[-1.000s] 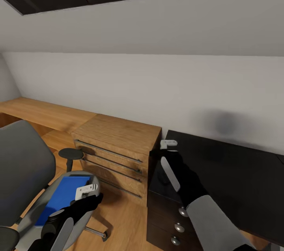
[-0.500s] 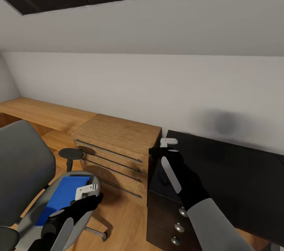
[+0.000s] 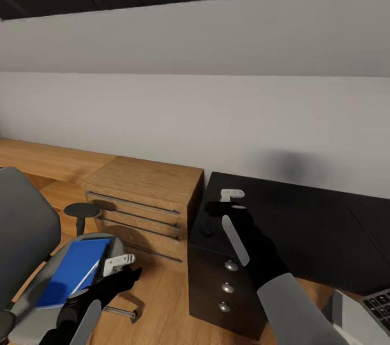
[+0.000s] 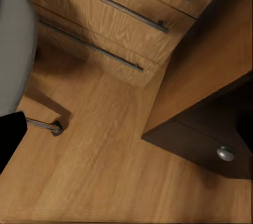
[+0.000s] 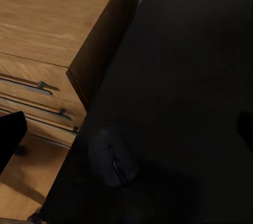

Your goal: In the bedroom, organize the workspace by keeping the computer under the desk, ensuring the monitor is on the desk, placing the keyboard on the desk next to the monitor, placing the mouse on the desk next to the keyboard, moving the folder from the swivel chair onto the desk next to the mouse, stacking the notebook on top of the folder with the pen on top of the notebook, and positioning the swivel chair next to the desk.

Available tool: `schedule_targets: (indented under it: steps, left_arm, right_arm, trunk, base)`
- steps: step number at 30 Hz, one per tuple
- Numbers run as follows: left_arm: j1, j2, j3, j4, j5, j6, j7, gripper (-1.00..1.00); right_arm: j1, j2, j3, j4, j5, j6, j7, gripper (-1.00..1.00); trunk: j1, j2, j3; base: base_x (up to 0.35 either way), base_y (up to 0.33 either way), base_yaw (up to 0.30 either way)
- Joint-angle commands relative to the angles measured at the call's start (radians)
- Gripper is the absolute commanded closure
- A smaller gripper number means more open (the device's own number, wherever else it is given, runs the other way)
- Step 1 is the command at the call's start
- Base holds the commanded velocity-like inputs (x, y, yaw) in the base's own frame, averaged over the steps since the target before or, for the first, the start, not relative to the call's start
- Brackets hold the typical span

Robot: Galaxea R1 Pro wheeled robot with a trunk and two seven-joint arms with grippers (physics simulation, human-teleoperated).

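Since a second ago the camera has swung right, so the whole scene sits further left. Right end effector (image 3: 232,200) hovers over the black table (image 3: 303,220), empty; whether it is spread or closed cannot be told. Just below it the mouse (image 5: 113,162) lies near the table's corner. Left end effector (image 3: 120,265), equally unclear, hangs beside the chair (image 3: 24,242), where the blue folder (image 3: 73,271) lies, long axis running away from the camera. Lower right, a keyboard (image 3: 379,304) shows.

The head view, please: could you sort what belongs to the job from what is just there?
Job: folder on swivel chair; mouse on desk; keyboard.
Just there: oak drawer cabinet; wood floor.
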Motion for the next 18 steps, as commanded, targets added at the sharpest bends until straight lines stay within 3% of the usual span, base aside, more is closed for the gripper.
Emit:
schedule_targets:
  steps: [1,10,18]
  left_arm:
    - [0.0,0.001,-0.002,0.012,0.011,0.002,0.01,-1.0]
    - [0.0,0.001,-0.002,0.054,0.008,-0.002,0.01,-1.0]
    - [0.0,0.001,-0.002,0.05,0.008,-0.003,0.01,-1.0]
  right_arm:
    - [-0.001,0.0,0.002,0.0,-0.01,0.001,-0.01,-1.0]
    - [0.0,0.0,0.003,0.003,-0.014,-0.012,-0.01,-1.0]
    - [0.0,0.0,0.006,0.003,-0.025,-0.027,-0.007,-1.0]
  trunk:
    - [0.0,-0.001,-0.001]
    - [0.0,-0.001,-0.001]
    - [0.0,-0.001,-0.001]
  base:
    - [-0.082,0.0,-0.293]
    - [-0.024,0.0,-0.285]
    - [-0.001,0.0,-0.093]
